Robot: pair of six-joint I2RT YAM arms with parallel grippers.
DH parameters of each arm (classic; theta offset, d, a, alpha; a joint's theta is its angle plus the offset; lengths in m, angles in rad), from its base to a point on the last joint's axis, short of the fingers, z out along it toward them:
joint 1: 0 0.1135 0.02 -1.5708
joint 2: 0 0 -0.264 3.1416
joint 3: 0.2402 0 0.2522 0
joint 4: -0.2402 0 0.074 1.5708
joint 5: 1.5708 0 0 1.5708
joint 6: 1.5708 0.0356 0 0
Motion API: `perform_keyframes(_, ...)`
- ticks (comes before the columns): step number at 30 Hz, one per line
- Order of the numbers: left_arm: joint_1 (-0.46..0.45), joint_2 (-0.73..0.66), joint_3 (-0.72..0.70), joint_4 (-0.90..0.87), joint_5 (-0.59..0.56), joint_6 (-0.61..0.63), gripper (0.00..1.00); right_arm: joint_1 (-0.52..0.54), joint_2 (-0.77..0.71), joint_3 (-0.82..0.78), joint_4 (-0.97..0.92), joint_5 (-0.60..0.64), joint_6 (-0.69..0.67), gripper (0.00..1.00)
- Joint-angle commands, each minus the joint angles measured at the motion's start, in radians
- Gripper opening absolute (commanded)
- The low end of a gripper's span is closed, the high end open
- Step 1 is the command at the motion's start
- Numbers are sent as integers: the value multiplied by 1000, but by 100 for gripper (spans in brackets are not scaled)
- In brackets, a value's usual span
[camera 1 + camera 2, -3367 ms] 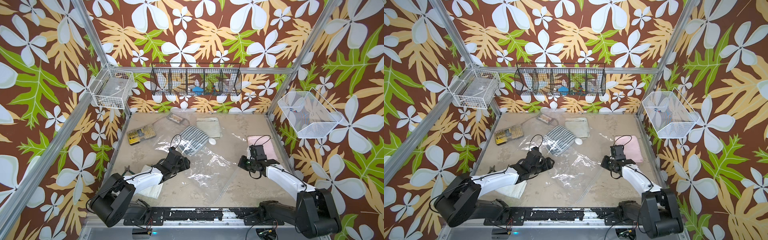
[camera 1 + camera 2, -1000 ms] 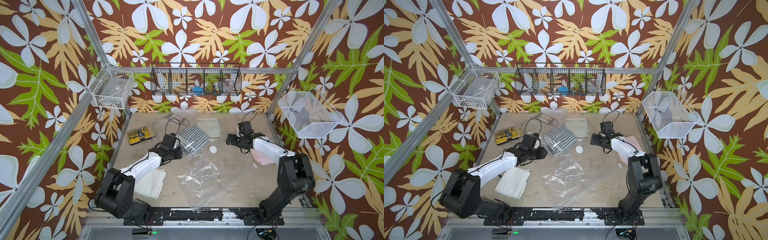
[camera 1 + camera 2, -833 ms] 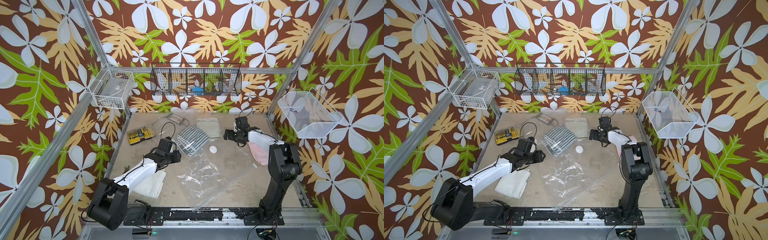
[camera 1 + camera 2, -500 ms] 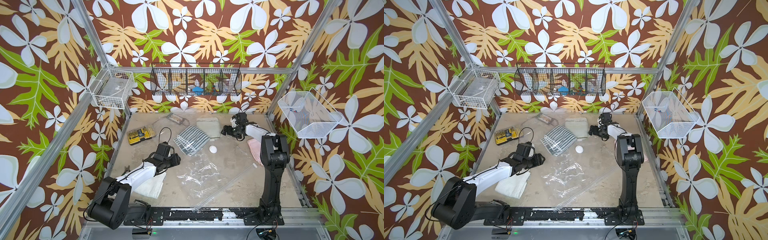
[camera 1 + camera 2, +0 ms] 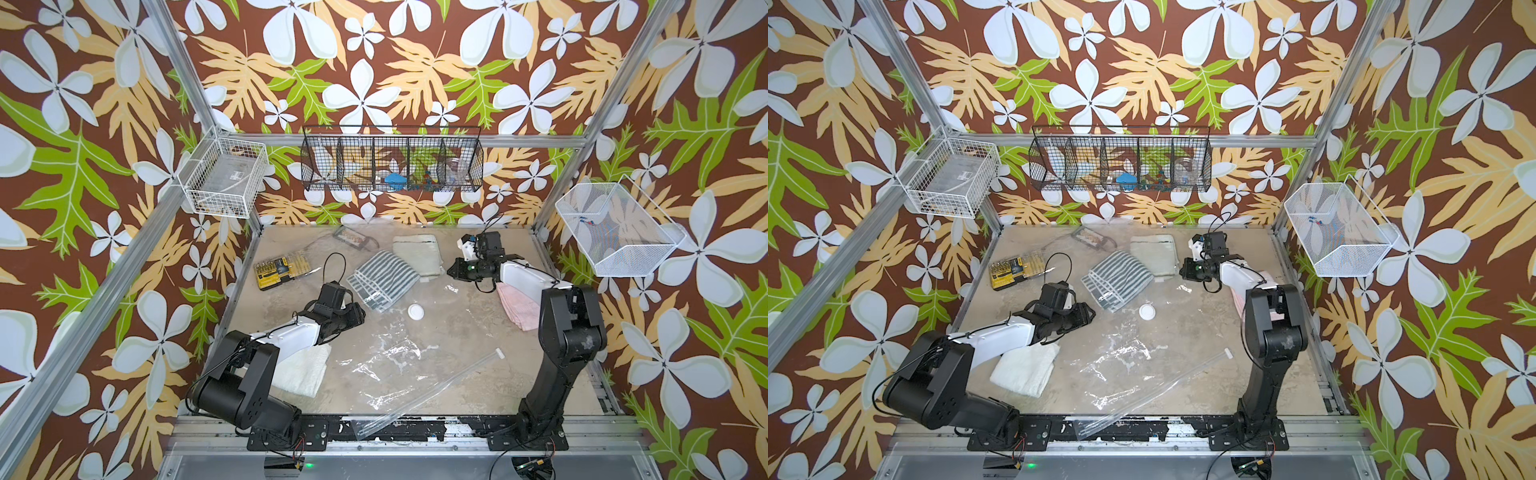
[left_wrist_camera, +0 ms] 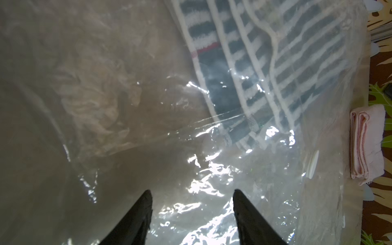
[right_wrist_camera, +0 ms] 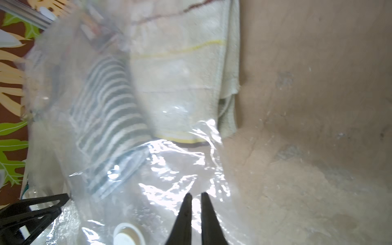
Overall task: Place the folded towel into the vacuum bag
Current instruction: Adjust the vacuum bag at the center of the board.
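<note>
Quick look from my end. The vacuum bag [image 5: 386,361] lies flat in the middle of the table [image 5: 465,332], running from the front edge back toward the towels. It's clear, thin film, crinkled all over and throwing bright white glare off the folds. Its round white valve disc [image 5: 415,311] sits flat on top about midway along the bag. The zip strip [image 5: 432,390] is a straight, stiff, frosted band running diagonally at the near end, with the little white slider clip [image 5: 500,354] at its right tip.

The striped towel [image 5: 382,279] is folded into a rough rectangle, nubby terry with dark grey and white bars. In both wrist views it shows through the plastic, but I can't tell if it's inside the bag or just under it. Just behind it is a pale cream towel [image 5: 417,253] with thin yellow lines; a corner of film laps over it.

The left gripper [image 6: 192,191] has its black pointed jaws well apart above wrinkled film, holding nothing. The right gripper [image 7: 196,194] has its jaws pinched together over the film near the valve; can't tell whether any plastic is caught between them.

A folded pink towel [image 5: 517,305] lies by the right arm, and a fluffy white towel [image 5: 301,370] lies under the left arm.
</note>
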Motion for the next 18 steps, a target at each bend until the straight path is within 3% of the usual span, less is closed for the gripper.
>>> perform_keyframes(1, 2, 7, 12, 24, 15, -6, 62, 36, -89, -40, 45, 57, 14, 1)
perform_keyframes(5, 2, 0, 17, 10, -4, 3, 62, 29, -170, -102, 67, 139, 44, 1)
perform_keyframes(7, 2, -9, 20, -3, -12, 4, 62, -6, -144, -91, 47, 160, 41, 23)
perform_keyframes(10, 2, -39, 17, -22, -37, 4, 63, -54, -37, -24, -36, 62, 19, 58)
perform_keyframes(14, 2, -49, 16, -33, -65, 11, 63, -55, 42, -24, -27, -31, -12, 74)
perform_keyframes(18, 2, -25, 5, -11, -34, -3, 62, -57, 115, 33, -65, -26, -62, 80)
